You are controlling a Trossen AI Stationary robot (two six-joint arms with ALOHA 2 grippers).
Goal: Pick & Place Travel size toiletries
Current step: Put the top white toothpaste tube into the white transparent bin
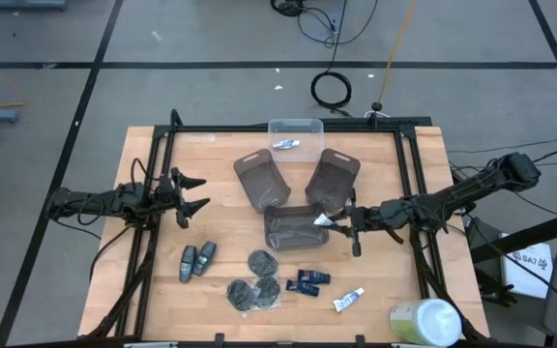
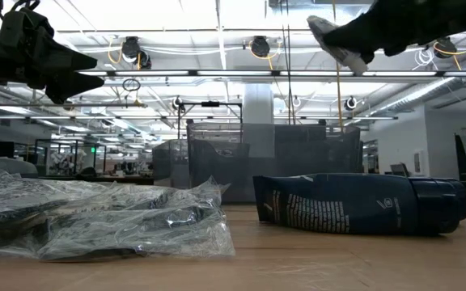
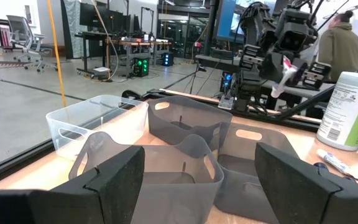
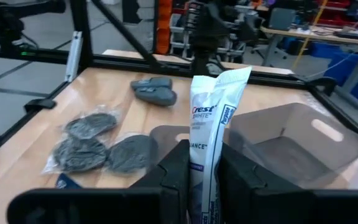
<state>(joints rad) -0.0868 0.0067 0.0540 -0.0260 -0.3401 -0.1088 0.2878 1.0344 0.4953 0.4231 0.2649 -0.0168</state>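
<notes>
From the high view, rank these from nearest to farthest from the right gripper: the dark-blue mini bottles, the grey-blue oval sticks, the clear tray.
Measured from the right gripper, which holds a white tube:
1. Dark-blue mini bottles, just toward the table's front edge.
2. Clear tray, at the back edge.
3. Grey-blue oval sticks, far across on the left arm's side.

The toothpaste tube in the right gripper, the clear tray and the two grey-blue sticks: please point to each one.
toothpaste tube (image 4: 209, 118), right wrist view, printed white body.
clear tray (image 1: 296, 127), high view, far rim.
grey-blue sticks (image 1: 197, 261), high view, between the pair.
</notes>
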